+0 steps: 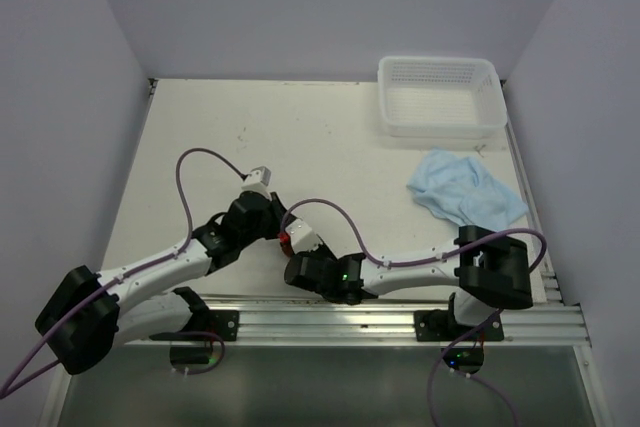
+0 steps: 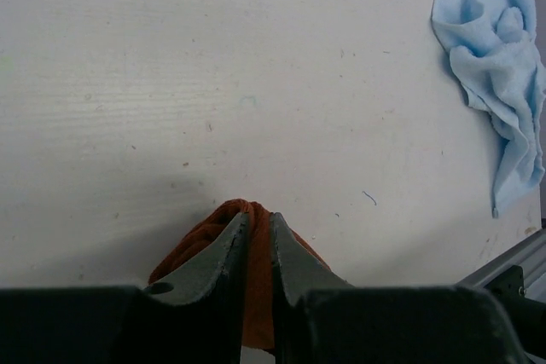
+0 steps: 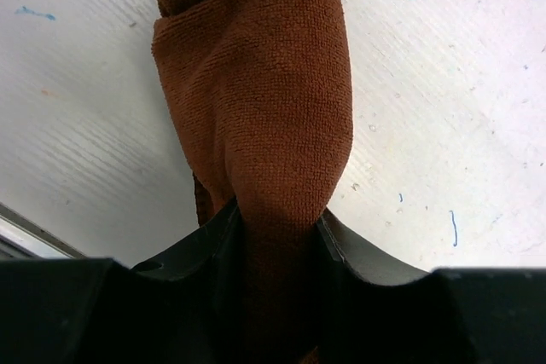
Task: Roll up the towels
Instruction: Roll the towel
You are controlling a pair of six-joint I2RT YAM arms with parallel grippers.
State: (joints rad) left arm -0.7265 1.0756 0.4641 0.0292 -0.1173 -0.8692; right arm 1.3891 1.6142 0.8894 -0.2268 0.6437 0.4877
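– Where's the rust-brown towel?
– Bunched between both arms, near the front edge of the table. The right gripper is clamped round a thick fold of it. The left gripper pinches a thin fold, jaws almost together.
– And the light blue towel?
– Crumpled at the right, near the white mesh basket, well apart from both grippers.

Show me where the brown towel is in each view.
Top external: brown towel, a small patch low centre.
Left wrist: towel bottom centre, pinched in the left pincer.
Right wrist: towel centre, gripped in the right pincer.
Shared landmark: light blue towel, right side of top and left wrist views; not in right wrist.
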